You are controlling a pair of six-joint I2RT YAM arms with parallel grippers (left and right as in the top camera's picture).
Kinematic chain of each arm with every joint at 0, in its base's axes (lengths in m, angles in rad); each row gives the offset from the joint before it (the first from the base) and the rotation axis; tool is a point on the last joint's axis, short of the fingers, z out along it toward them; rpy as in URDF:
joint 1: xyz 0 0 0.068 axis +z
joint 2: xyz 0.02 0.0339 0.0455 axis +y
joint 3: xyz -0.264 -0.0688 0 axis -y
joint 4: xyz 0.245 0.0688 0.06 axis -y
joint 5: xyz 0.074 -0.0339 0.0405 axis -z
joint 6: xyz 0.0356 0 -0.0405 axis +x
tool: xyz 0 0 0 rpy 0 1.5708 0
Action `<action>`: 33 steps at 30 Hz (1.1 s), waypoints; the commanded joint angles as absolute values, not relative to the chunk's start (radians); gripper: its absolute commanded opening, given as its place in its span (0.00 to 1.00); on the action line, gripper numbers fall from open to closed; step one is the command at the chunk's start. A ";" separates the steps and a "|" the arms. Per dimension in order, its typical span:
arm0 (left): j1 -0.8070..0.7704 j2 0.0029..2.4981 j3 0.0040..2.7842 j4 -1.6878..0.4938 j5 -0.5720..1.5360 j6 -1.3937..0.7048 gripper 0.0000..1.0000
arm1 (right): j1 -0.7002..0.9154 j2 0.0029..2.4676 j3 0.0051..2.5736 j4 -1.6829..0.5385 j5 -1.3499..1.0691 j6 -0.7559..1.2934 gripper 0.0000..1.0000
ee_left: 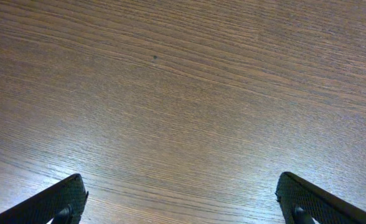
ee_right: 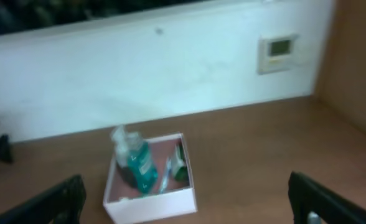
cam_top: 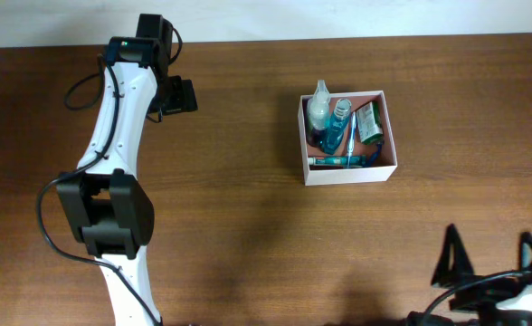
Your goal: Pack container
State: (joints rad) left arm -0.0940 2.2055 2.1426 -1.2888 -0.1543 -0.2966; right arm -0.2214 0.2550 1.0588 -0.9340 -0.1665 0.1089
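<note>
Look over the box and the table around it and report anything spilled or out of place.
Nothing stands out. The container sits flat on the table with the toiletries jumbled inside it, one clear bottle rising above the wall. Nothing lies or has spilled on the wood around it.

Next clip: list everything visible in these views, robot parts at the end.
table: one, brown wood, under everything
container: one, white walls and pinkish inside, right of centre on the table
clear bottle: one, clear with a white top, far-left corner of the container
teal bottle: one, blue-green, in the container beside the clear bottle
green packet: one, green and white, right side of the container
slim teal item: one, teal, lying along the container's near wall; too small to identify
wall panel: one, white, on the white wall beyond the table
left arm: one, white with black joints, left side of the table
left gripper: one, black, open over bare table
right gripper: one, black, open, near right edge
</note>
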 commanded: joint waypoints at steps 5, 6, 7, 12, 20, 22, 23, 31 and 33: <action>-0.091 2.195 2.140 -1.287 -0.154 -0.306 0.99 | -0.166 0.134 0.850 -0.749 -0.255 0.112 0.99; -0.091 2.195 2.140 -1.287 -0.154 -0.306 0.99 | -0.162 0.118 0.818 -0.719 -0.255 0.112 0.99; -0.091 2.195 2.140 -1.287 -0.154 -0.307 0.99 | -0.157 0.100 0.782 -0.684 -0.255 0.112 0.99; -0.091 2.195 2.140 -1.287 -0.154 -0.306 0.99 | -0.141 0.019 0.622 -0.514 -0.255 0.112 0.99; -0.091 2.195 2.140 -1.287 -0.154 -0.306 0.99 | -0.124 0.004 0.459 -0.303 -0.262 0.112 0.99; -0.091 2.195 2.140 -1.287 -0.154 -0.306 0.99 | -0.120 0.004 0.424 -0.276 -0.262 0.112 0.99; -0.091 2.195 2.140 -1.287 -0.154 -0.306 0.99 | -0.117 0.004 0.412 -0.268 -0.258 0.112 0.99; -0.091 2.195 2.140 -1.287 -0.154 -0.306 0.99 | -0.116 0.004 0.284 -0.187 -0.258 0.112 0.99; -0.091 2.195 2.140 -1.287 -0.154 -0.306 1.00 | -0.116 0.004 0.251 -0.150 -0.258 0.112 0.99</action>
State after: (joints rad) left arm -0.0940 2.2055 2.1426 -1.2888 -0.1543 -0.2966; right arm -0.1242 0.0158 0.2886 -0.1787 -0.2531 0.1085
